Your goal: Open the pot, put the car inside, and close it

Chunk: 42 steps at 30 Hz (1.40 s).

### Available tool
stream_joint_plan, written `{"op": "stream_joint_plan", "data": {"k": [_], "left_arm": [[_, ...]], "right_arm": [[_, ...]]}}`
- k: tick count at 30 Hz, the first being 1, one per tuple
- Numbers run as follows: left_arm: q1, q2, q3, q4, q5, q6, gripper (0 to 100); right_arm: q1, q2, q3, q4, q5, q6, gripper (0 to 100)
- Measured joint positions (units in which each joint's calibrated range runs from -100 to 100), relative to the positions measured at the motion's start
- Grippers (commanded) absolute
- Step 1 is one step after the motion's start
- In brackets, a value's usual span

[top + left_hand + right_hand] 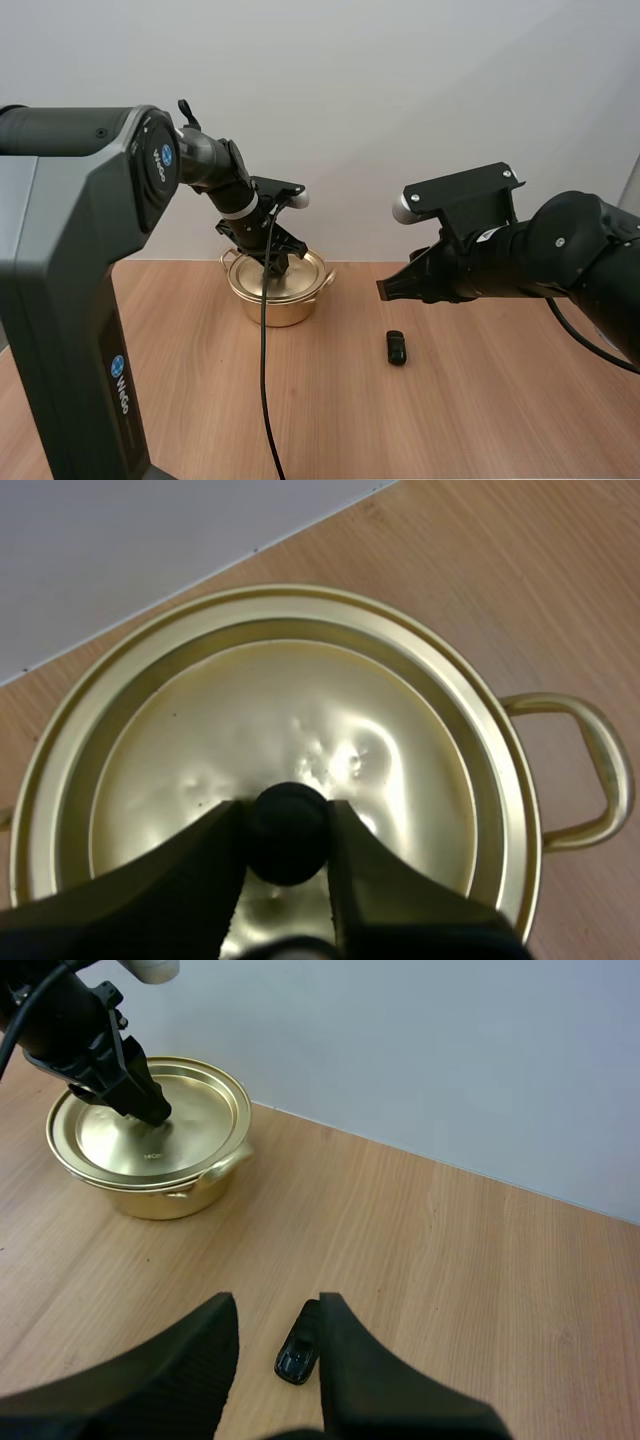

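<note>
Table front: bare wood of the table (pixel 480 420) lies open on the near side, with free room all round the car
Car: a small dark car (pixel 397 347) on the wood at mid-table, on the right arm's side, standing alone and touching nothing
Car axis: in the high view its long axis runs from the arms' side toward the wall, only slightly off straight; I cannot tell which end is the front
Right gripper: the right gripper (pixel 385 290) hangs in the air over the table with its fingers spread and nothing between them
Car and right gripper: in the right wrist view the car (pixel 295 1358) lies on the table just past the gap of the right gripper (pixel 278 1305), close beside one finger that hides part of it; no contact
Pot: the gold pot (pixel 275 300) sits farther back and to the left, well apart from the car, lid (pixel 305 270) still on, one loop handle (pixel 590 770) out to the side
Left gripper: the left gripper (pixel 288 820) reaches down onto the lid's middle, its two tips pinching the black knob (pixel 290 845)
Far edge: the pot stands near the table's back edge, where the wood meets a plain pale wall (pixel 400 100); little room behind the pot, open wood between it and the car
</note>
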Motion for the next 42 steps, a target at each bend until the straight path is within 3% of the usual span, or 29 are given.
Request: {"op": "stream_joint_plan", "data": {"k": [3, 4, 6, 14, 16, 19, 21, 28, 42], "left_arm": [[0.0, 0.1, -0.2, -2.4, 0.5, 2.6, 0], [0.0, 0.1, -0.3, -3.0, 0.7, 3.2, 0], [0.0, -0.2, -1.4, -5.3, 2.7, 4.6, 0], [0.0, -7.9, -5.9, -13.0, 4.6, 5.7, 0], [0.0, -10.4, -6.4, -14.4, 2.5, 5.7, 0], [0.0, -14.4, -7.1, -14.8, 0.8, 5.7, 0], [0.0, -17.0, -7.5, -15.6, 0.8, 5.6, 0], [0.0, -24.6, -8.0, -18.9, 1.0, 5.4, 0], [0.0, -34.0, -8.0, -19.9, 0.5, 4.3, 0]], "right_arm": [[0.0, 0.0, 0.0, 0.0, 0.2, 0.3, 38], [0.0, 0.0, 0.4, 0.0, 0.2, 0.7, 29], [0.0, 0.4, 1.2, 0.0, 0.3, 0.7, 0], [0.0, 9.0, 3.2, 1.1, -4.9, 0.7, 0], [0.0, 12.4, 3.0, 1.2, -5.4, 0.1, 17], [0.0, 17.5, 2.7, 1.5, -5.6, 0.0, 67], [0.0, 20.6, 2.0, 2.0, -6.5, 0.0, 80], [0.0, 31.0, -1.2, 5.3, -9.2, 0.0, 77], [0.0, 46.5, -4.3, 5.3, -14.3, -0.7, 77]]}}
